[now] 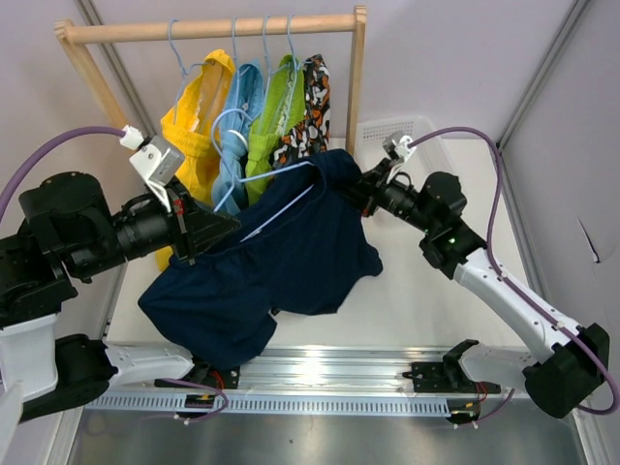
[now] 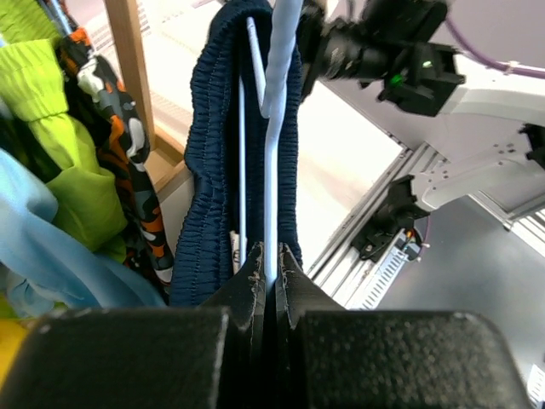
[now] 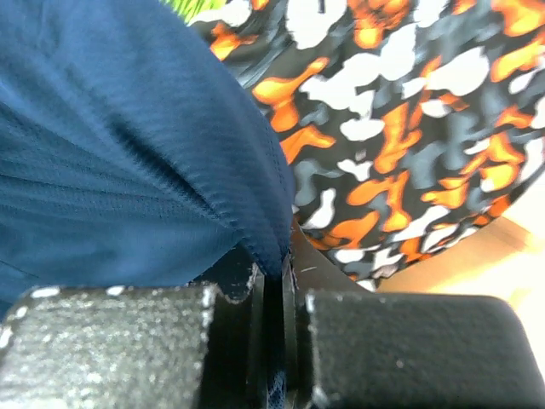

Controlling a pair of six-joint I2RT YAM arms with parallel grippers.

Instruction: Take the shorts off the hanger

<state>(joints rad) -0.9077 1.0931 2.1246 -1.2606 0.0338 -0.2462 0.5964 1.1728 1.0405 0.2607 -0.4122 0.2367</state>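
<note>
The navy shorts [image 1: 291,252] hang in the air between my two grippers, in front of the wooden rack [image 1: 213,29]. Their gathered waistband [image 2: 204,187] is still threaded on a pale blue hanger [image 2: 271,170]. My left gripper [image 1: 232,225] is shut on that hanger's wire [image 2: 271,264]. My right gripper [image 1: 360,189] is shut on the edge of the navy fabric [image 3: 277,268]. On the rack hang the yellow [image 1: 199,116], light blue [image 1: 237,136], lime green [image 1: 271,116] and black, orange and white patterned shorts [image 1: 312,107].
The rack's right post [image 1: 358,87] stands just behind the right gripper. A white basket [image 1: 407,126] sits at the back right. The metal rail [image 1: 320,383] with both arm bases runs along the near edge. The patterned shorts [image 3: 409,128] fill the right wrist view's background.
</note>
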